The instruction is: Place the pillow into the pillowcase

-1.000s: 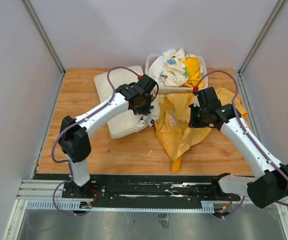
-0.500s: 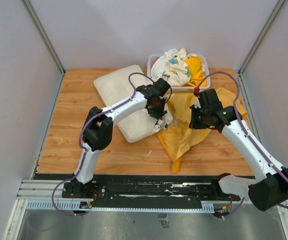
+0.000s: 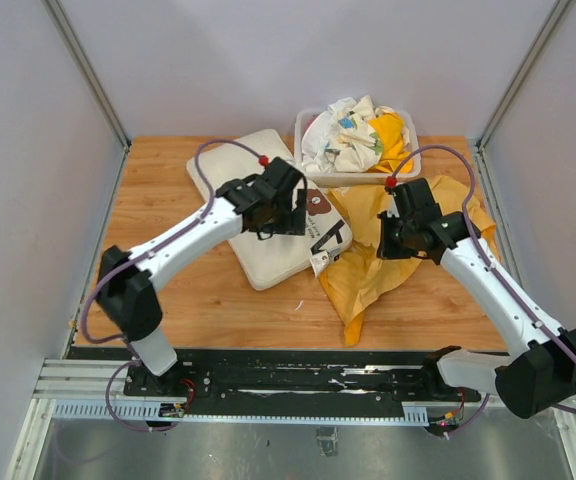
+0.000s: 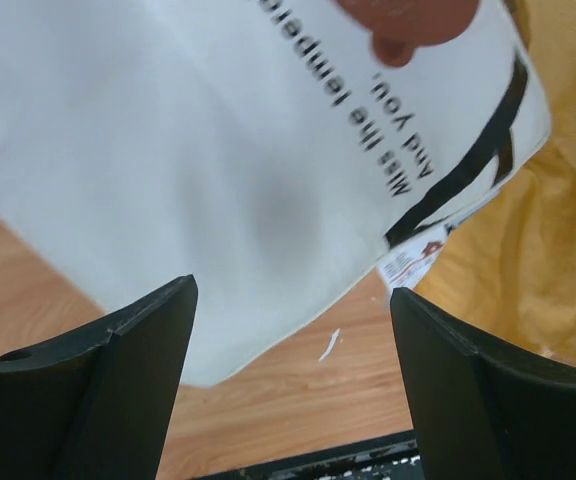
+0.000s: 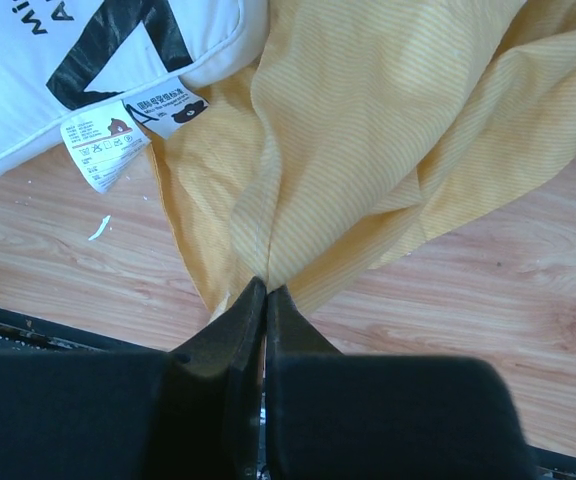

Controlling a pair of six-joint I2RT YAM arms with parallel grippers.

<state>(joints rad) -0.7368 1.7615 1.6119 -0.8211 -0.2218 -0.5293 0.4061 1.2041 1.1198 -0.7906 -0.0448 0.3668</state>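
Observation:
The cream-white pillow (image 3: 278, 245) lies flat on the wooden table, its brown bear mark and black lettering up and its label corner (image 5: 103, 140) resting on the orange-yellow pillowcase (image 3: 388, 265). My left gripper (image 3: 286, 212) hangs above the pillow (image 4: 168, 150), open, nothing between its fingers (image 4: 138, 350). My right gripper (image 3: 396, 238) is shut on a pinched fold of the pillowcase (image 5: 368, 130), lifting it off the wood. The pillowcase's printed side is hidden.
A clear plastic bin (image 3: 310, 178) heaped with white and yellow patterned cloths (image 3: 353, 135) stands at the back edge of the table, just behind the pillowcase. A small white scrap (image 5: 99, 228) lies on the wood near the pillow's label.
My left gripper let go of the pillow and opened wide, pulling back to the left. The pillow now lies farther right, its corner over the pillowcase. The right gripper kept its hold.

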